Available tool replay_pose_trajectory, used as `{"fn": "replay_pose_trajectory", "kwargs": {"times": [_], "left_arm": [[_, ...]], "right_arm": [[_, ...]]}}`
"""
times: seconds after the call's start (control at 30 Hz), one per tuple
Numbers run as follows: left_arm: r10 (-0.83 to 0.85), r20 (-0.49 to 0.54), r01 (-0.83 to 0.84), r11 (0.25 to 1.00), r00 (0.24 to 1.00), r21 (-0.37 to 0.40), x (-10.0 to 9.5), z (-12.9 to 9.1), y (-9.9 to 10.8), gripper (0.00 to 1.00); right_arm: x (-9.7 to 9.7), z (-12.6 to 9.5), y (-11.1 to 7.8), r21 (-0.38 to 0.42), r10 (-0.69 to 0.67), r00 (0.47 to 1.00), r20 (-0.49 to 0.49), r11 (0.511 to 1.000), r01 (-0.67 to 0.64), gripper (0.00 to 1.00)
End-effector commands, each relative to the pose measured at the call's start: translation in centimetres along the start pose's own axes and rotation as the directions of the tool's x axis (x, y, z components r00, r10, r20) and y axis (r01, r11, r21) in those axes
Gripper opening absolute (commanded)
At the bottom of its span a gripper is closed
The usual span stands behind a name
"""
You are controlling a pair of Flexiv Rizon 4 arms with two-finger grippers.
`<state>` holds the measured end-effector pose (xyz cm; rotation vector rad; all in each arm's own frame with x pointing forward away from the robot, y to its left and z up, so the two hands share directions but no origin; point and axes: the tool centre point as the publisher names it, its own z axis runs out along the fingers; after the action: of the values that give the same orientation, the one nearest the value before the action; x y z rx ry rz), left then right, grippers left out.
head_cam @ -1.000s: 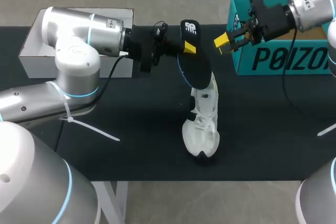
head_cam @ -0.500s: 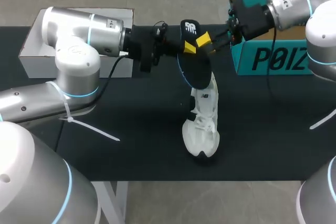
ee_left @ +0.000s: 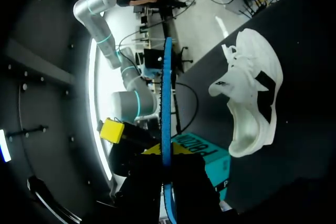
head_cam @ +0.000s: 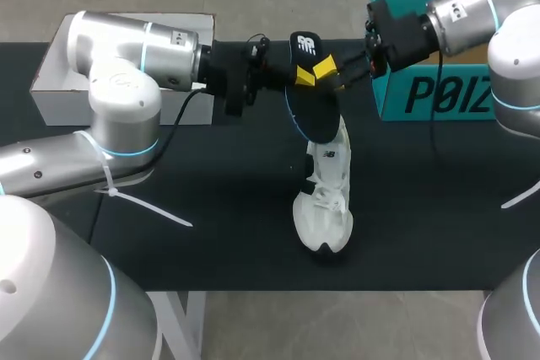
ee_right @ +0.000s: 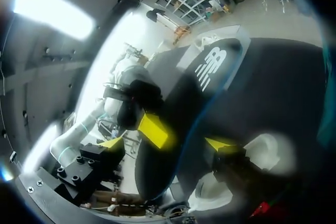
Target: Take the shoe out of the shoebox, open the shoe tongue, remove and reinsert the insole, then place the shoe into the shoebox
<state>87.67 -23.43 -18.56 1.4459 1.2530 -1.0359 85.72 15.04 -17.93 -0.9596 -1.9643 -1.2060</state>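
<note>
My right gripper (head_cam: 327, 72) has swung away from the teal cardboard shoebox (head_cam: 439, 94) and now sits at the upper part of the black foam insole with the blue edge (head_cam: 310, 111). The left arm and the shoe have not shifted.

My left gripper (head_cam: 297, 76) is clenched on the insole. In its wrist view the insole runs edge-on between its fingers and is held up over the table. My right gripper's yellow fingers (ee_right: 152, 129) stand spread either side of the insole. I cannot see both pads pressing it, so I take that hand as released.

The white lace-up sneaker (head_cam: 327, 200) lies on the black-covered table (head_cam: 211, 208), toe toward the near edge. Its heel opening is under the insole's lower end, and I cannot tell whether the two touch.

I judge the insole is out and reinsertion is the step in hand. Next I need my right fingers to close on the insole. Then I can steer its lower end down into the shoe's mouth while the shoe stays put.

The teal shoebox stands open at the far right edge. My right arm hides most of its inside, and no shoe shows in it. The white cardboard box (head_cam: 51, 82) sits at the far left, its inside hidden behind my left arm.
</note>
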Motion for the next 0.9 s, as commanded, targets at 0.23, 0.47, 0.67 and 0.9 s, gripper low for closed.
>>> {"fn": "replay_pose_trajectory", "kwargs": {"times": [0.23, 0.47, 0.67, 0.9], "left_arm": [[0.001, -0.003, -0.001, 1.000, 1.000, 0.001, -0.02, 0.05, 0.07, 0.00], [0.001, -0.003, -0.001, 1.000, 1.000, 0.001, -0.02, 0.05, 0.07, 0.00], [0.001, -0.003, -0.001, 1.000, 1.000, 0.001, -0.02, 0.05, 0.07, 0.00], [0.001, -0.003, -0.001, 1.000, 1.000, 0.001, -0.02, 0.05, 0.07, 0.00]], "right_arm": [[0.01, -0.06, -0.33, -0.013, 0.005, 1.000, 0.004, 1.000, -0.005, 0.44], [0.01, -0.11, -0.38, -0.014, 0.008, 1.000, 0.003, 1.000, -0.008, 0.22], [-0.15, -0.05, -0.45, -0.013, 0.011, 1.000, 0.003, 1.000, -0.010, 0.15], [-0.31, -0.14, -0.40, -0.018, 0.014, 1.000, 0.007, 1.000, -0.014, 0.00]]}}
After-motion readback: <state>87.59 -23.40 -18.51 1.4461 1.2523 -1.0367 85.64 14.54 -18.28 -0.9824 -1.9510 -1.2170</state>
